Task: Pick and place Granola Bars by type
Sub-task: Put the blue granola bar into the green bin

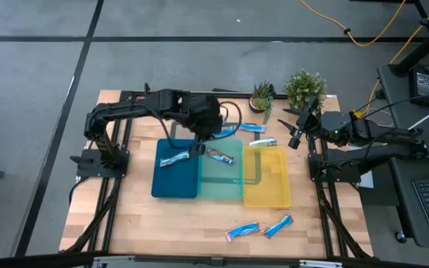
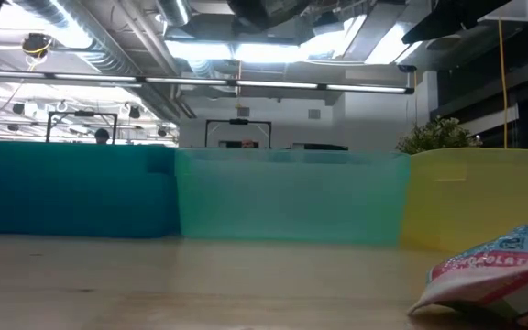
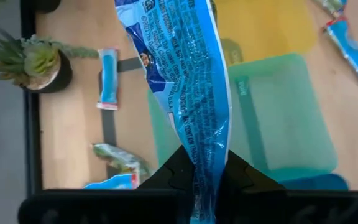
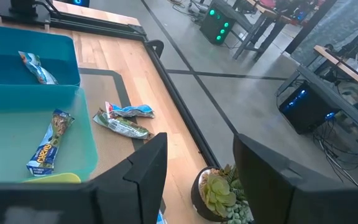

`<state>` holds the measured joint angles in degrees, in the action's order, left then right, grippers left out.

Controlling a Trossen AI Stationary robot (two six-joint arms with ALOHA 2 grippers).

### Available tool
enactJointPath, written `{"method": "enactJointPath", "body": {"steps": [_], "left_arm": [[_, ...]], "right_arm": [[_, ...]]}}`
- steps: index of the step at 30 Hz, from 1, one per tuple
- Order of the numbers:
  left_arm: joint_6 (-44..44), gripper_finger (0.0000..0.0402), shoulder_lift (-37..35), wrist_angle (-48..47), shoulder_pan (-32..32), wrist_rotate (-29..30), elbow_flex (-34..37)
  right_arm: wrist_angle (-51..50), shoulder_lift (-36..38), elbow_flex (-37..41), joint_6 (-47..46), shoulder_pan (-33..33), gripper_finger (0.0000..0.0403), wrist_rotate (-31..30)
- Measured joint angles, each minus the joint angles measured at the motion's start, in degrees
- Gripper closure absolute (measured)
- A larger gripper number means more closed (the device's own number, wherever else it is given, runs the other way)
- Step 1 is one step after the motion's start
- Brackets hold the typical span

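Three flat rectangular plastic trays sit side by side on the pale wooden table [image 1: 162, 223]: a dark-blue tray [image 1: 171, 182], a translucent teal tray [image 1: 222, 186] in the middle and a yellow tray [image 1: 268, 182]. Two small potted green plants [image 1: 262, 95] stand at the table's far edge, just behind the teal and yellow trays. A silvery-blue foil granola bar [image 1: 173, 160] lies in the dark-blue tray, and a brownish foil bar with blue lettering [image 1: 220, 155] lies in the teal tray. On the bare wood between the trays and the plants lie a bright blue bar [image 1: 249, 127], a greenish-silver bar [image 1: 262, 142] and, nearer the left arm, another blue one that is partly hidden. Two more bright blue bars [image 1: 242, 231] [image 1: 277, 226] lie near the front edge, close together and well apart from the trays; one of them looms at the right of the low view. The left gripper [image 3: 205, 180] hangs over the far side of the dark-blue and teal trays, its fingers clenched on the end of a long bright blue foil-wrapped granola bar [image 3: 185, 81], which dangles over the teal tray. The right gripper [image 4: 197, 168] waits above the far right part of the table beside the plants, its fingers parted and holding nothing.
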<state>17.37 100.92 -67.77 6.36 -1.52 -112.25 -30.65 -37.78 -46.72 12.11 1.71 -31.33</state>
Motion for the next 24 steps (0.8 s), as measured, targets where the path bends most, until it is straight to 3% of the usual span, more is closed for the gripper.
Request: {"method": "enactJointPath", "body": {"steps": [9,15,24], "left_arm": [[4.4,0.0379,1.6,0.7,3.4,-2.0,0.0],[3.9,0.0376,7.8,5.1,3.2,-7.1,0.0],[3.0,0.0374,15.9,7.7,2.3,-7.2,0.0]], "right_arm": [[0.0,0.0,0.0,0.1,0.0,0.0217,0.0],[0.4,0.0,0.0,0.0,0.0,0.0217,0.5],[0.3,0.0,0.0,0.2,0.0,0.0217,3.0]]}}
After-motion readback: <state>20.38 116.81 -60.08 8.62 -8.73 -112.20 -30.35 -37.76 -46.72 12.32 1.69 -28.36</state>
